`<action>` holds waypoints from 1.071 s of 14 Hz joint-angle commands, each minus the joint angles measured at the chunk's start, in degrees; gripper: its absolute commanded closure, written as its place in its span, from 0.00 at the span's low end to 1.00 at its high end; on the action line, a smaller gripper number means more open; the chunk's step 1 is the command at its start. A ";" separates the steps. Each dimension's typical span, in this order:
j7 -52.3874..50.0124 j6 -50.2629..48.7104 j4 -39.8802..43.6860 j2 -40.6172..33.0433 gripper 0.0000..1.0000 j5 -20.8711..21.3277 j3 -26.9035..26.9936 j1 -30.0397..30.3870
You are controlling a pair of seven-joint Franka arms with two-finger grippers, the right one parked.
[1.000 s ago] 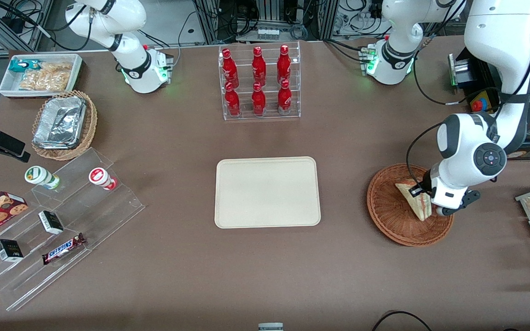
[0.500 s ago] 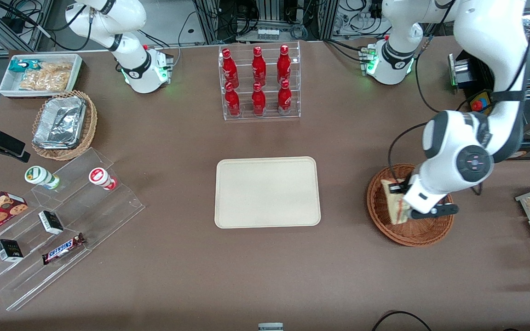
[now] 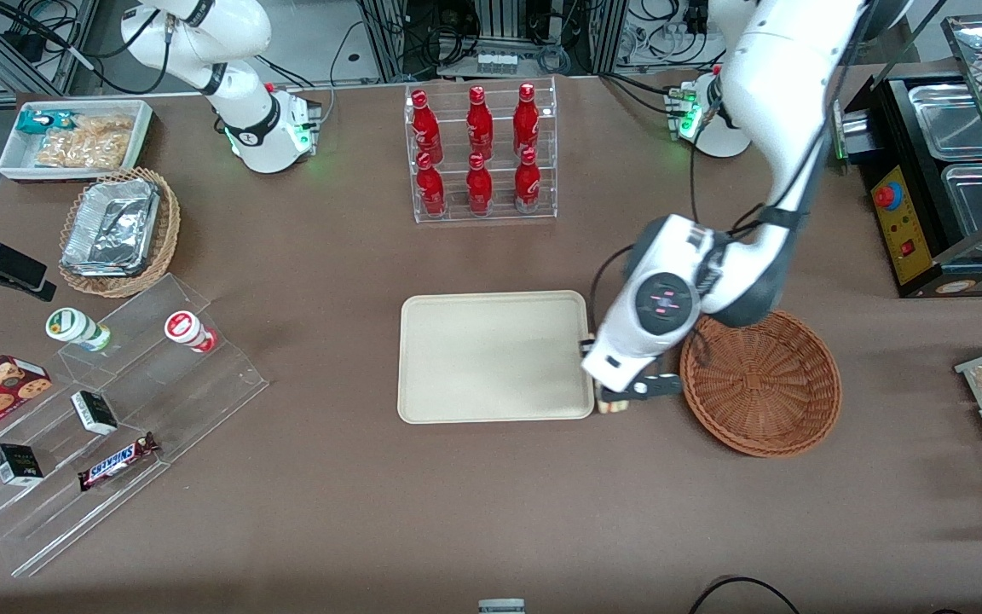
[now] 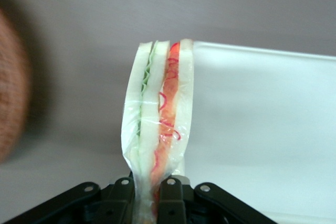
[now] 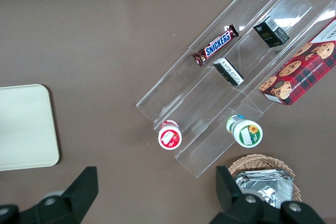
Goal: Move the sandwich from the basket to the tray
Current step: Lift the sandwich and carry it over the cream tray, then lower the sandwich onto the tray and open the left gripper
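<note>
Sandwich is clamped in the gripper, held by one end between the two fingers, cut edge facing the wrist camera: green layer on one side, red on the other, clear wrap around it. From the front view only a small bit of the sandwich shows under the gripper, the wrist housing covering the rest.

Gripper hangs above the table, between tray and basket. Tray lies just beside the gripper, toward the parked arm's end; its edge nearest the working arm is about level with the fingers. The pale tray surface fills the wrist view next to the sandwich. Basket sits just beside the gripper toward the working arm's end, nothing in it.

Rack of red bottles stands well apart, farther from the front camera than the tray.
</note>
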 commanded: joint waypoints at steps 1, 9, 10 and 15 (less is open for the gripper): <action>-6.94 -1.42 8.97 6.40 1.00 0.48 0.95 -5.80; -10.22 0.43 16.09 14.14 1.00 0.48 0.95 -12.85; -10.22 0.52 16.45 15.11 1.00 0.48 0.95 -13.46; -9.52 0.43 16.45 15.12 0.00 -0.14 0.94 -12.94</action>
